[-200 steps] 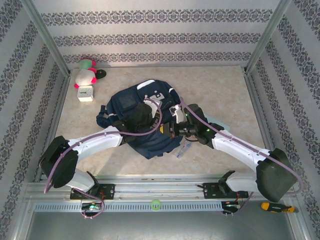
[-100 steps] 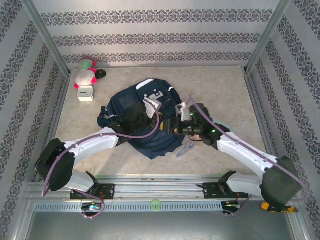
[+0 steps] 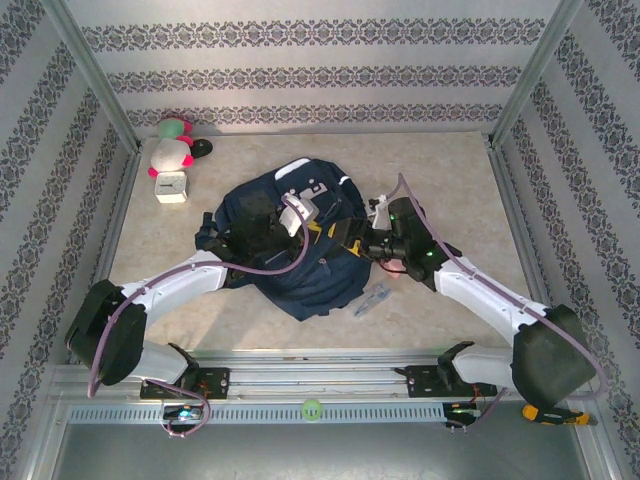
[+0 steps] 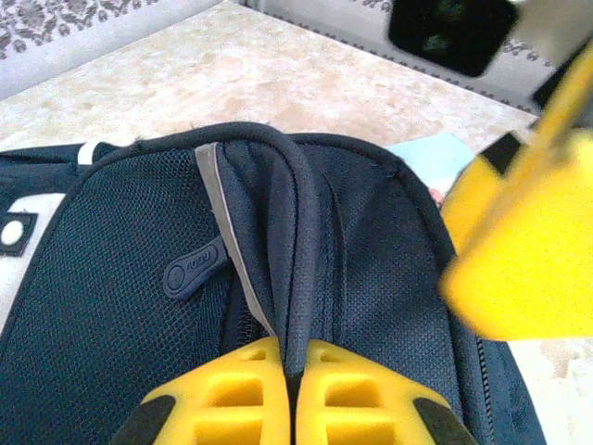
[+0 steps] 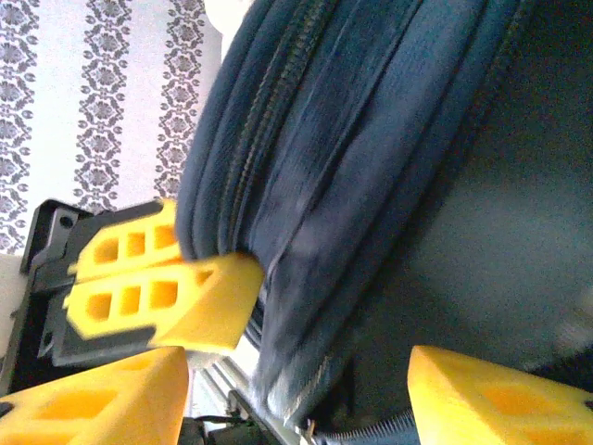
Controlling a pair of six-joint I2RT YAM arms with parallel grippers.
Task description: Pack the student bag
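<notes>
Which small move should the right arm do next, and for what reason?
Probably close the right fingers on the student bag fabric lying between them. The left fingers pinch the bag's piped edge shut, while the right fingers stand open beside that grip, so a second hold would likely let the two arms pull the opening apart.

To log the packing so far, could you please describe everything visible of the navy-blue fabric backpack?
The navy-blue fabric backpack lies slumped and creased mid-table, with mesh panels, a pale stripe, grey patches and a dark zip pull. The left gripper is shut on a piped fold of its rim; the open right gripper straddles its bulging side, zip lines showing.
</notes>
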